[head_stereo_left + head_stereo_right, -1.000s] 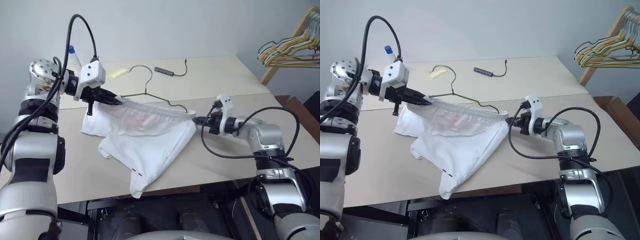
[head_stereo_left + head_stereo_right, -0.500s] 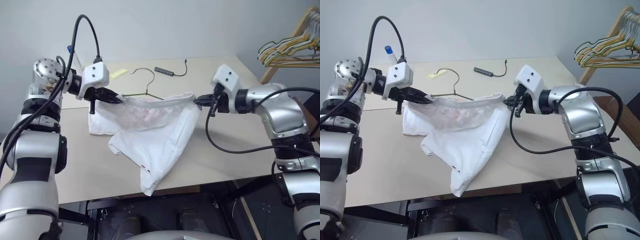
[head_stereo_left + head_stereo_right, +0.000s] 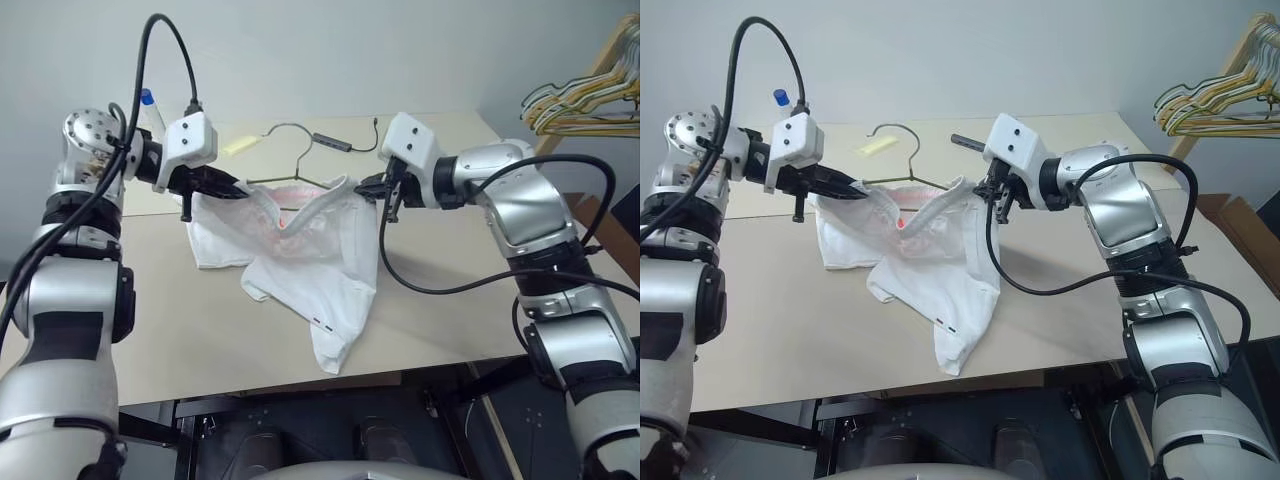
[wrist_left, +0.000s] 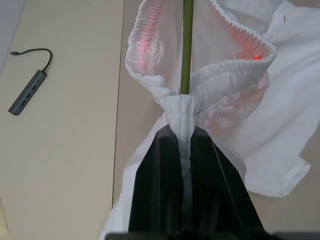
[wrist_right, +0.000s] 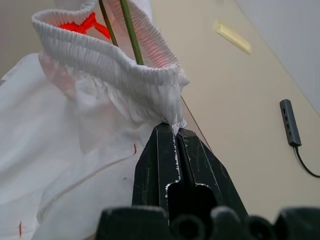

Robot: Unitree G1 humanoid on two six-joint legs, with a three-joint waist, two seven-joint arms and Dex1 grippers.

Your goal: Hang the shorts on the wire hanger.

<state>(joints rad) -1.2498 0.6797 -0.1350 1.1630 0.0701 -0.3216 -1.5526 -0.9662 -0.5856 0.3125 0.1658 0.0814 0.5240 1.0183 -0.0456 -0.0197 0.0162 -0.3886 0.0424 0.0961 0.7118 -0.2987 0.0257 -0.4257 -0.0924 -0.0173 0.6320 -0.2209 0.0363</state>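
We hold the shorts point(image 3: 305, 255) lifted over the table point(image 3: 180, 330), one leg hanging down toward the near edge. Our left gripper point(image 3: 232, 187) is clamped on a bunched end of the waistband, and our right gripper point(image 3: 372, 186) is pinched tight on the opposite end; the wrist views show cloth squeezed between each pair of black fingers. Between the two hands the waistband sags in a loose open loop.

The relation that matters is waistband to hanger point(image 3: 290, 165). Its long axis, the bottom bar, runs across from one gripper toward the other, so it lies roughly along the line of our two grips. In both wrist views the wire passes through the mouth of the waistband, so the cloth already seems to straddle the bar rather than sit beside it. The hook points away from us, toward the far side. Neither hand is clearly nearer the wire; each holds one end beside it.

Beyond the hook lie a small yellow piece point(image 3: 236, 146) and a grey hub point(image 3: 330, 142).
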